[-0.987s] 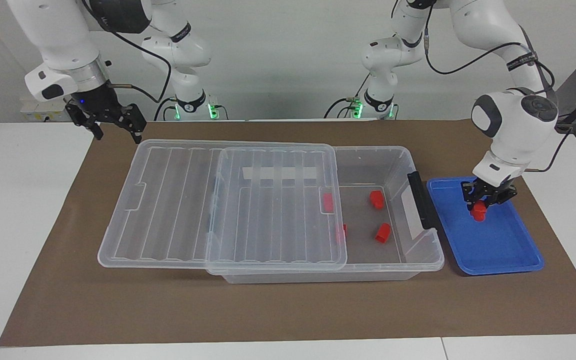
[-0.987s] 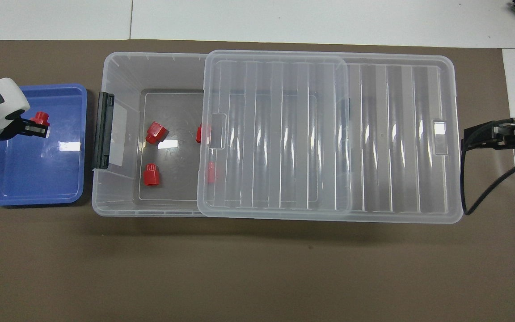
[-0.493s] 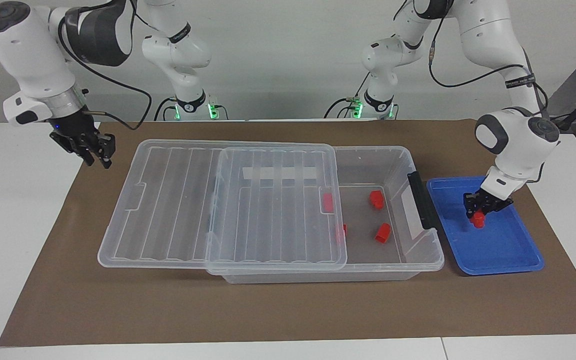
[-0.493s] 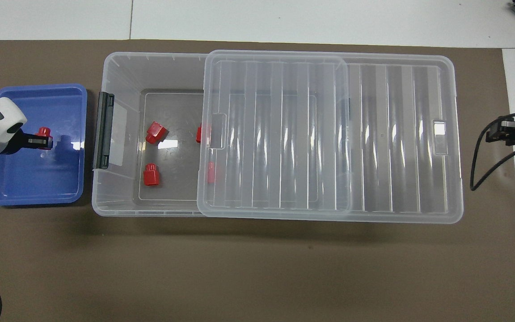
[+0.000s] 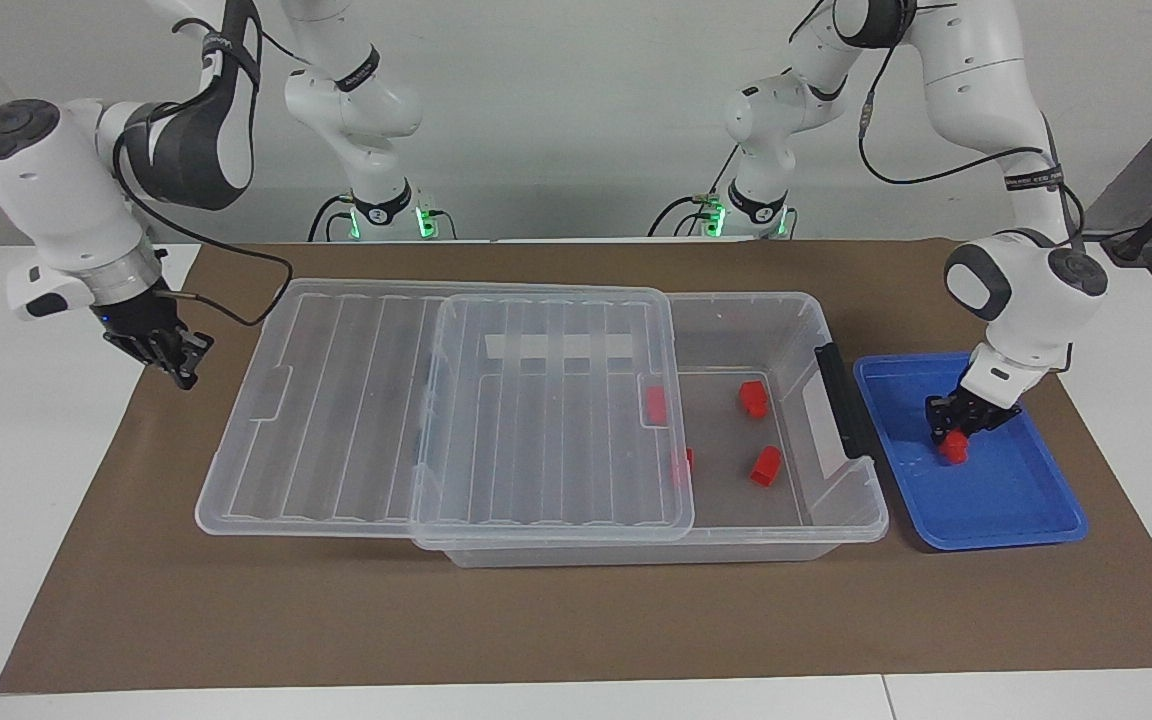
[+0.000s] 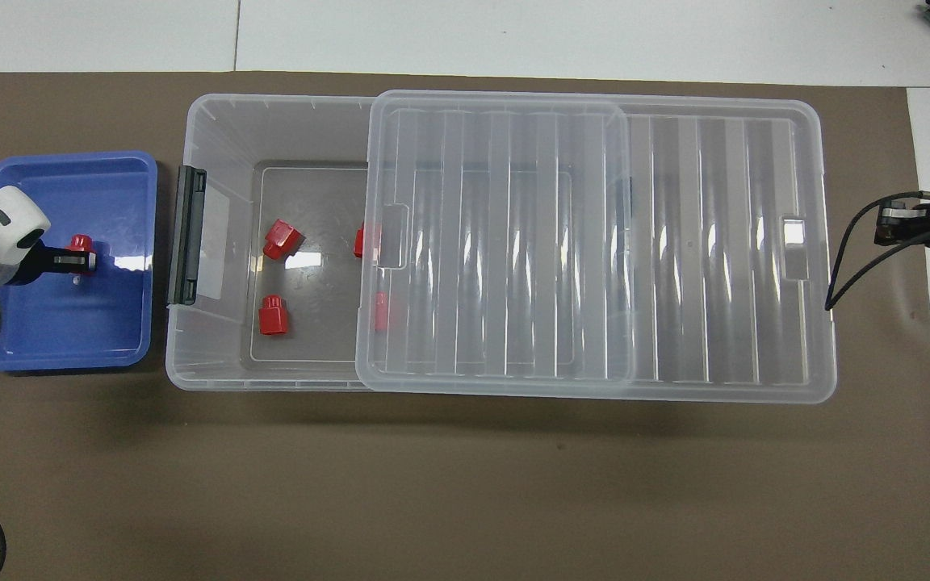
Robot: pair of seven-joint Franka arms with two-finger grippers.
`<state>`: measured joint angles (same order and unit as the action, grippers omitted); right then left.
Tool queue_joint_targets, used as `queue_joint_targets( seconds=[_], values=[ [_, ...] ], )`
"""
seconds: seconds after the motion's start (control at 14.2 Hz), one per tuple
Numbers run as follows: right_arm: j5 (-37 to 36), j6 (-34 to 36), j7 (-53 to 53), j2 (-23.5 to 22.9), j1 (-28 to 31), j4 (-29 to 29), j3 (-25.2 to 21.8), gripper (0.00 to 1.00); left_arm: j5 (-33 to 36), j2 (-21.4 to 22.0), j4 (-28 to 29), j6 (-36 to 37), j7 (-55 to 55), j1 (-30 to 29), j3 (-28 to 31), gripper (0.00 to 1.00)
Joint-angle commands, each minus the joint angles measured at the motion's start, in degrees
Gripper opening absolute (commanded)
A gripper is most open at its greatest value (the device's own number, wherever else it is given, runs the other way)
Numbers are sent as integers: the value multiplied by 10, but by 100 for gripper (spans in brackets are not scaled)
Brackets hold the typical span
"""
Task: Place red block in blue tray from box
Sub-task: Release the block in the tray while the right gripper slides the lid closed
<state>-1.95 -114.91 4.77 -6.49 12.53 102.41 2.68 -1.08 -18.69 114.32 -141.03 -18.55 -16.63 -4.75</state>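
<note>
In blue tray [image 5: 1006, 500]: left claw [image 5: 954, 438] clamping red block [image 5: 955, 449].

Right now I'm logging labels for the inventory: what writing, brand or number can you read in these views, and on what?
None can be read.
White tape strip on the clear plastic box: blank.
Dark band on the left arm: white lettering, too small to read.
Bright-blue plastic tray and small red blocks: no markings visible.
</note>
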Motion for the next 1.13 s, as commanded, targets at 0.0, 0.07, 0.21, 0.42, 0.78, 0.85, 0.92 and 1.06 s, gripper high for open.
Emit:
queue_joint_targets(
  seconds=[0.0,0.07,0.21,0.42,0.78,0.85,0.92,1.06],
  values=[
    [-2,-25,-9,-16,7,8,7,0,-9,1,6,-17,-10,-9,-4,0],
    [-2,-25,-9,-17,4,8,7,0,-9,-1,6,-24,-10,-9,-4,0],
    [-2,-24,-8,-17,-4,8,7,0,-9,-11,10,-42,-10,-9,-4,0],
    [-2,-24,-6,-16,-23,15,10,0,-9,-13,11,-43,-10,-9,-4,0],
    [5,3,-7,-11,-48,15,11,0,-9,-13,10,-42,-11,-8,-4,42],
    [5,3,-7,-11,-51,15,12,0,-9,-13,7,-37,-11,-8,-4,47],
    [5,3,-7,-11,-58,15,12,0,-9,-13,6,-36,-12,-8,-4,48],
    [6,2,0,-11,-85,15,11,0,-9,-13,5,-35,-13,-8,-4,54]
  ],
)
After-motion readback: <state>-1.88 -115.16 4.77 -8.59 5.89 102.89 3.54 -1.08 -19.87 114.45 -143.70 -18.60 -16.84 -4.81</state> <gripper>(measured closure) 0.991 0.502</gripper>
